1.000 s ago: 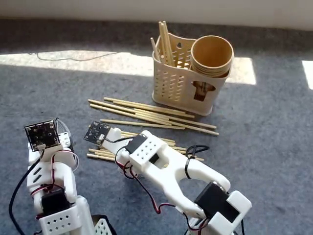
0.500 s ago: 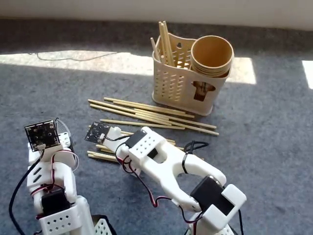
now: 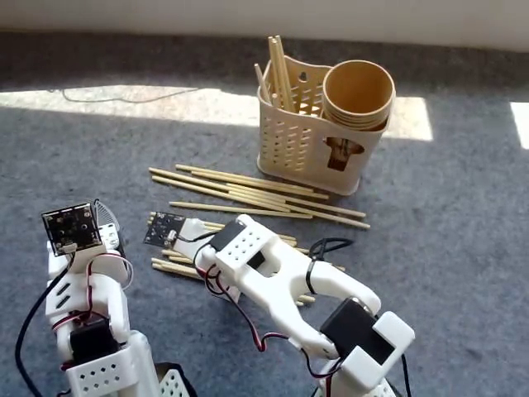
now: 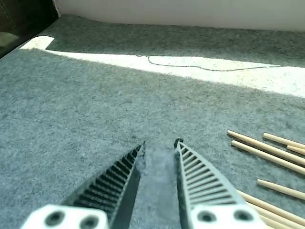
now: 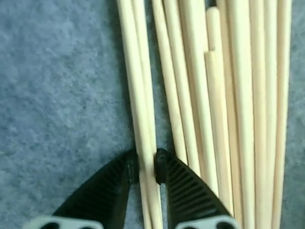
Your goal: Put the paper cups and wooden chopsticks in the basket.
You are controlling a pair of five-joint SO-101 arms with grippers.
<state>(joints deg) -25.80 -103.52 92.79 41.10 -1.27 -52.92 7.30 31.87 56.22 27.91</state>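
Note:
A cream slotted basket [image 3: 289, 141] stands at the back with stacked paper cups [image 3: 357, 91] and a few wooden chopsticks [image 3: 279, 70] upright in it. Many loose chopsticks [image 3: 256, 194] lie on the grey carpet in front of it. My right arm [image 3: 248, 252] stretches low over the nearer chopsticks. Its gripper [image 5: 145, 164] is down at the carpet, shut on a pair of chopsticks [image 5: 140, 109] at the edge of the bundle. At the front left, away from the sticks, my left gripper [image 4: 159, 145] hovers open over bare carpet with nothing between its fingers.
A thin cable [image 3: 124, 97] lies on the sunlit strip of carpet at the back left. More chopstick ends [image 4: 267, 150] lie to one side of the left gripper. Bare carpet spreads to the right of the basket.
The right arm has shifted a little towards the front, staying low over the nearer chopsticks. The left arm has kept still.

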